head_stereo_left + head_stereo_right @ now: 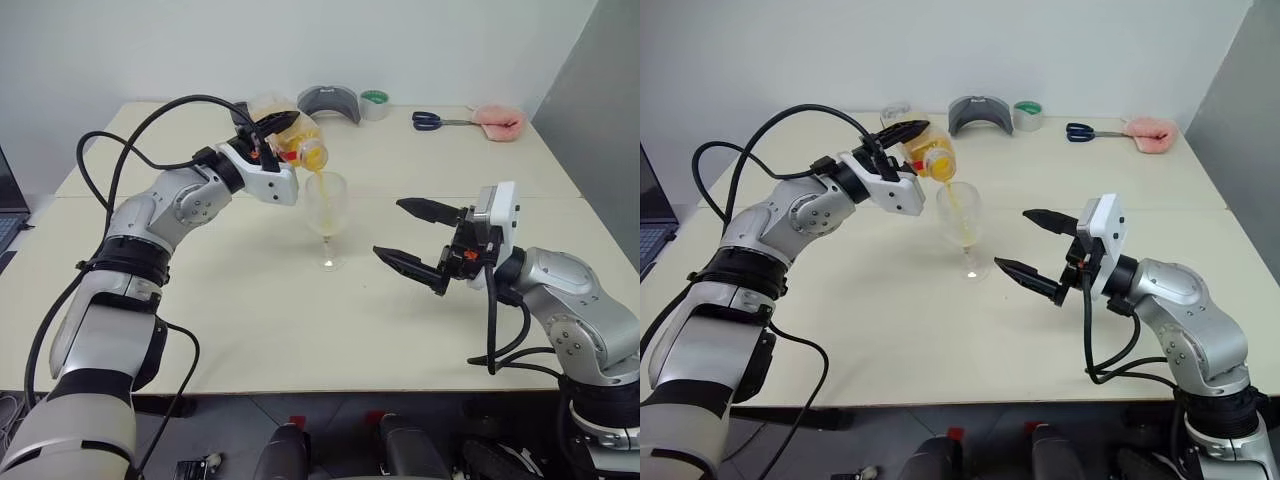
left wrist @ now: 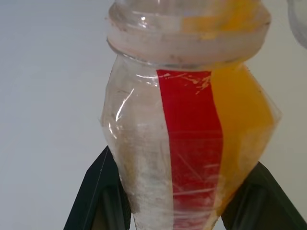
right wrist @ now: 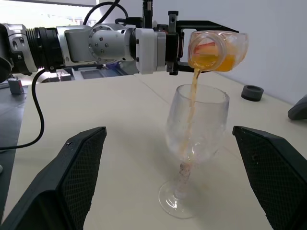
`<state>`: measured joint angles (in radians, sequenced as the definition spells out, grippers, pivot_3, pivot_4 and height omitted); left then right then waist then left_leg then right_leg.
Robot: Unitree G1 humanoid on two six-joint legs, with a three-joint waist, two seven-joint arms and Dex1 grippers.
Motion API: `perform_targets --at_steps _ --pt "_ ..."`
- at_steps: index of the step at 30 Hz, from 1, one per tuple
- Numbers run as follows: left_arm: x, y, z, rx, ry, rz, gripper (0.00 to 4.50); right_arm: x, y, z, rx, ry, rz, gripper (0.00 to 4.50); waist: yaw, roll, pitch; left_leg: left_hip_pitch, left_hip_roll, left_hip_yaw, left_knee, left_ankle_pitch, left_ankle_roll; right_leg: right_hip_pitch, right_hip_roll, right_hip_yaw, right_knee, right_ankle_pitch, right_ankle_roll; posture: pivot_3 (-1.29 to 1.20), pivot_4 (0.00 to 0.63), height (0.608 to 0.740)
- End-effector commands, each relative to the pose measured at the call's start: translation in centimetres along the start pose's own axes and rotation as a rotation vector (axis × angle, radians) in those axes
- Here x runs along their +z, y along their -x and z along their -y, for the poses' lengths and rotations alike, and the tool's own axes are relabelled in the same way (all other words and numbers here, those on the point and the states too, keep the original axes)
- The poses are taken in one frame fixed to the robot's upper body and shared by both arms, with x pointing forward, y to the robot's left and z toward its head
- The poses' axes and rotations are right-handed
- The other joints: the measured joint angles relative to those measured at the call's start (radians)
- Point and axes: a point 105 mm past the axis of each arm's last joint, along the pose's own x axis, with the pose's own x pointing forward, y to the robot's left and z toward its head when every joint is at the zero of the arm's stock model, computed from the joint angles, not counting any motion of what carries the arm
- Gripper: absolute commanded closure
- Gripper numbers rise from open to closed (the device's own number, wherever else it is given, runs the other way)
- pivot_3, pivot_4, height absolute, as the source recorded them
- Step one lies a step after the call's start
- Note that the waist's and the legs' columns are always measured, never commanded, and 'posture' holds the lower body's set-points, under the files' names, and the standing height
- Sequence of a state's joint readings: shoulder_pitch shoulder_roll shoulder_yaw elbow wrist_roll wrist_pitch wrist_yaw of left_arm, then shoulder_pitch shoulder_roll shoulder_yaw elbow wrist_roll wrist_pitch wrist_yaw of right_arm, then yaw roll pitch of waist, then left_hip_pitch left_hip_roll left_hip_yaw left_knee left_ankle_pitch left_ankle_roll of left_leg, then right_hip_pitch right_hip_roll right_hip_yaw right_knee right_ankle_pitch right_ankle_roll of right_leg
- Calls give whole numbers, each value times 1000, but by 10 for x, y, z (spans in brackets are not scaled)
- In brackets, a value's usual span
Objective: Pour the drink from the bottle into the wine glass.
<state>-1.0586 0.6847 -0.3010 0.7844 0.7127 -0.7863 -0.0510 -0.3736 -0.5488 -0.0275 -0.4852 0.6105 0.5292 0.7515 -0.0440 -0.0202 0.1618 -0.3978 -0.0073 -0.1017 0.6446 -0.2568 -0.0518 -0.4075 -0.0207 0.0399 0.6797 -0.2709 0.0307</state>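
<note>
Already the drink (image 3: 194, 93) is running in a thin orange stream from the mouth of the bottle (image 1: 290, 137) into the wine glass (image 1: 326, 208), so the pour is under way but, judging by the bowl, only just: the glass looks close to empty, with little more than streaks of liquid down its inside and stem. A good share of orange liquid sits in the tipped bottle, which lies nearly on its side with its open mouth just above the glass's rim, so most of the pouring appears to be left. The left gripper (image 1: 262, 135) has its fingers clamped tight on the bottle's body, holding it over the glass. The glass stands upright on its foot on the table (image 1: 300, 330). To the robot's right of the glass, apart from it, the right gripper (image 1: 414, 235) has its fingers spread fully wide and empty, aimed toward the glass without touching it.
</note>
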Motion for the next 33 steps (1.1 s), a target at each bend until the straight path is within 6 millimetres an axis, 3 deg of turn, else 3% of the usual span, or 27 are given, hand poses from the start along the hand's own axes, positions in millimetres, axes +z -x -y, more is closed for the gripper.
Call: perform_targets --at_steps 1,33 --pt "0 -3 -27 78 -48 13 2661 14 -1 -2 -3 44 44 0 0 0 0 0 0 0 0 0 0 0 0 0 0 0 0 0 150 740" --pt "-9 -5 -32 110 -93 -20 2661 3 8 -8 -83 8 19 0 -1 0 0 0 0 0 0 0 0 0 0 0 0 0 0 0 150 740"
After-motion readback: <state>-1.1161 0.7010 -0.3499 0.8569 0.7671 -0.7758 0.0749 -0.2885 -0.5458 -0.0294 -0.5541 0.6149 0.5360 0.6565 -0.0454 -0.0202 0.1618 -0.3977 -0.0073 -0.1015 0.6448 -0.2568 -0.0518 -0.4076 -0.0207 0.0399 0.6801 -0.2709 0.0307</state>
